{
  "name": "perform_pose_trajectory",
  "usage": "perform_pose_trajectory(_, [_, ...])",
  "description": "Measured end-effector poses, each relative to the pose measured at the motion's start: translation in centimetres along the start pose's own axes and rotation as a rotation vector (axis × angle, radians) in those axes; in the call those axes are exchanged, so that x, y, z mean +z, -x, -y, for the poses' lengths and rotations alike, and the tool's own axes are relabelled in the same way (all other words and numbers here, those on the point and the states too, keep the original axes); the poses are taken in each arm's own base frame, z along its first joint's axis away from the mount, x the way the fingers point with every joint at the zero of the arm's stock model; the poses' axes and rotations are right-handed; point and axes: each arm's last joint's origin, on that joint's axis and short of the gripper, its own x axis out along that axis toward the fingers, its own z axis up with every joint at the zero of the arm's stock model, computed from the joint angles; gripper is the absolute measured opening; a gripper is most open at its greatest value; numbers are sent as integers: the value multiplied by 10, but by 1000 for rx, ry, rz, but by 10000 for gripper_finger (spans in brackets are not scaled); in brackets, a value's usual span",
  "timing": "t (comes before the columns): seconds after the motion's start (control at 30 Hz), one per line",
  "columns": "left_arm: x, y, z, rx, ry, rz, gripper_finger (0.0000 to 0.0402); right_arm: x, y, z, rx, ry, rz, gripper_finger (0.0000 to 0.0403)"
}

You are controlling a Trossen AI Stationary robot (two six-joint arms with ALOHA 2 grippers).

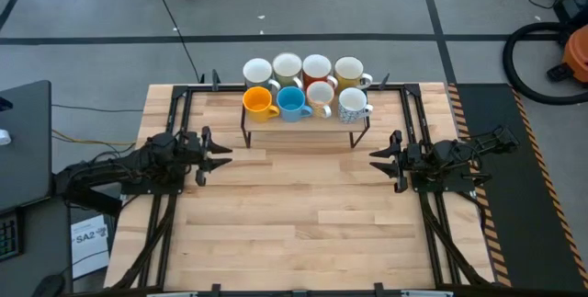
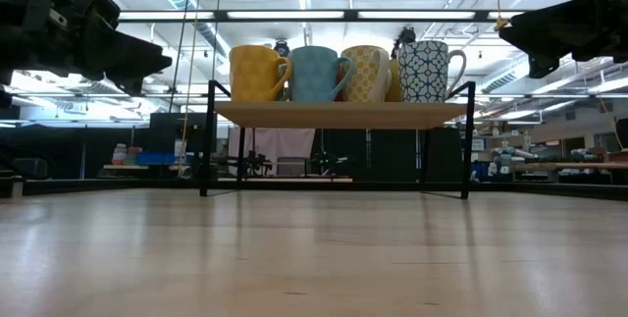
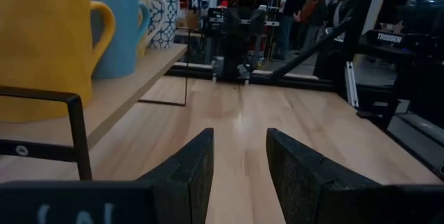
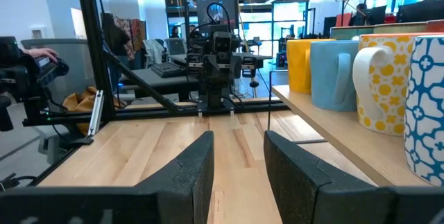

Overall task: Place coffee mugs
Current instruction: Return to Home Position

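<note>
Placement looked done. All eight coffee mugs (image 1: 317, 69) stood on the shelf (image 2: 324, 113) at the far edge of the bench (image 1: 303, 214), in two rows of four. None were on the bench or in a pincer.

Left pincer (image 1: 220, 156) was raised at the left side of the bench, pointing inward, fingers a modest gap apart and holding nothing. Right pincer (image 1: 377, 159) mirrored it on the right side, same gap, also holding nothing. Only parking the arms seemed left.

Risks from here, as I judged them:
- The left wrist view had the shelf's corner leg and the yellow-orange mug (image 2: 257, 72) close beside that pincer. Any swing toward the shelf while homing could clip the frame.
- The shelf stood on thin wire legs. A knock on one leg would likely shake the whole board, not just one mug.
- The front row was packed: yellow-orange mug, blue mug (image 2: 314, 73), yellow-patterned mug (image 2: 365, 73) and blue-patterned mug (image 2: 424, 71) looked touching or nearly so. One shoved mug would push its neighbours.
- The blue-patterned mug's handle pointed out at the right end of the shelf, on the right pincer's side. That was the first thing a right-arm sweep would catch.
- The back row was mostly hidden behind the front one in the low view, so I couldn't confirm how it sat on the board; from above it probably sat fully on.

A mug falling from that height onto wood would probably chip.
</note>
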Motion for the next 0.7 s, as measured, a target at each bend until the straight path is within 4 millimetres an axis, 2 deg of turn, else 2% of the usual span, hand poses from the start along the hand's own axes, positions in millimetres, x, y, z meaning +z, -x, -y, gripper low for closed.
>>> perform_pose_trajectory(0.43, [-6,1,-2,58,-4,-54,139,0,0,0,0,0,0,132])
perform_pose_trajectory(0.7, [-3,3,-2,78,-31,-25,139,0,0,0,0,0,0,132])
